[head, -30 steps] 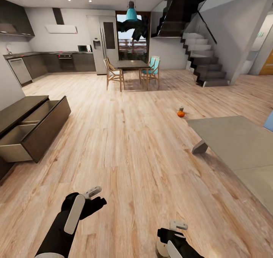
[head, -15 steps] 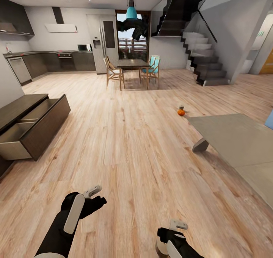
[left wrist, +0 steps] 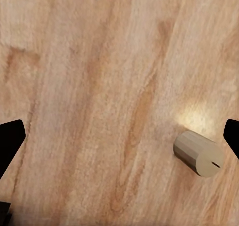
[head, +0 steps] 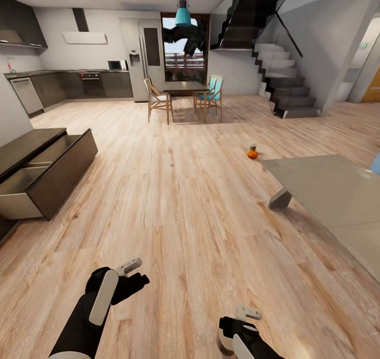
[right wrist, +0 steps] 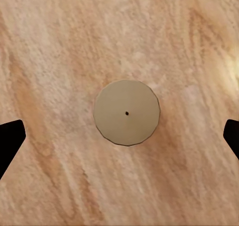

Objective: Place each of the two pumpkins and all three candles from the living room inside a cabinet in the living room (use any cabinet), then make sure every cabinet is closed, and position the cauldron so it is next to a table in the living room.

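A stubby grey-beige cylindrical candle [right wrist: 127, 112] stands on grained wood floor [head: 184, 216] under the spread, empty right gripper [right wrist: 119, 136]; left gripper [left wrist: 119, 141] likewise spread, empty.

View shifted as camera moved: cabinet [head: 50, 172] sits slightly higher and farther left than before. Pumpkin [head: 253, 154] and candle [head: 253, 147] also slightly higher in frame, table [head: 332, 190] too.
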Available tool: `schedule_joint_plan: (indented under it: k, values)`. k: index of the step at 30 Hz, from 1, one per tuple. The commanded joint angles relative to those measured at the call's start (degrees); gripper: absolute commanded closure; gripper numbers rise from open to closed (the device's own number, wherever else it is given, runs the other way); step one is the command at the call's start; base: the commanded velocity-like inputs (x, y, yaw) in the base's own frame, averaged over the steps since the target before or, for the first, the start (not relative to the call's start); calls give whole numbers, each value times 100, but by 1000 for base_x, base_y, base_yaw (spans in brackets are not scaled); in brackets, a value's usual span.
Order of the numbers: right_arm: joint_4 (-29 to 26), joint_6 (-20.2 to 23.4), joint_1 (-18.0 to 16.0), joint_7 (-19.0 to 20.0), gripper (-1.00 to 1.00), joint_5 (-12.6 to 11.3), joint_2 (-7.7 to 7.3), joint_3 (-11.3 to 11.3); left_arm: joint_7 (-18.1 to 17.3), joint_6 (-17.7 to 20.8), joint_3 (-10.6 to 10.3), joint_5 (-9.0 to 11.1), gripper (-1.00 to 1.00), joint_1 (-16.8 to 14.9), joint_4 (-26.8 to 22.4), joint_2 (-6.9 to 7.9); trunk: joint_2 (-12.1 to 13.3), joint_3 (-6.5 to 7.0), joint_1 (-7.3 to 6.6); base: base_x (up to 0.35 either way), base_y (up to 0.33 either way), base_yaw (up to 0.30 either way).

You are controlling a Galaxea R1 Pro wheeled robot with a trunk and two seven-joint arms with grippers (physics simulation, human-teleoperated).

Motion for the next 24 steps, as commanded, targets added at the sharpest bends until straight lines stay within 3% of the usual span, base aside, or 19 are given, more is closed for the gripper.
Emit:
schedule_joint_plan:
  k: [1, 15, 18, 21, 22, 23, 24]
  values:
    - [-11, 27, -3, -49, -100, -36, -7, 33, 52, 16, 9, 64, -100, -3, -8, -8, -44, -23, 22, 0, 0, 0]
    - [-11, 34, -3, -41, -100, -33, -15, 24, 43, 35, 9, 112, -100, -3, -14, -8, -605, -275, 329, 0, 0, 0]
    - [-11, 34, -3, -41, -100, -24, -14, 35, 43, 98, 10, 203, -100, -4, -134, -3, -726, -329, 395, 0, 0, 0]
    - [-11, 34, -3, -41, -100, -15, -14, 45, 43, 270, -5, 466, -100, 13, -768, -5, -846, -383, 461, 0, 0, 0]
    - [-11, 34, -3, -41, -100, -12, -14, 52, 43, 309, -14, 705, -100, 79, -1123, 3, -886, -401, 483, 0, 0, 0]
    - [-11, 34, -3, -41, -100, -10, -14, 53, 43, 317, -20, 787, -100, 111, -1210, 8, -926, -418, 505, 0, 0, 0]
    - [-11, 34, -3, -38, -100, -7, -14, 58, 43, 333, -39, 1010, -100, 192, -1389, 25, -966, -436, 527, 0, 0, 0]
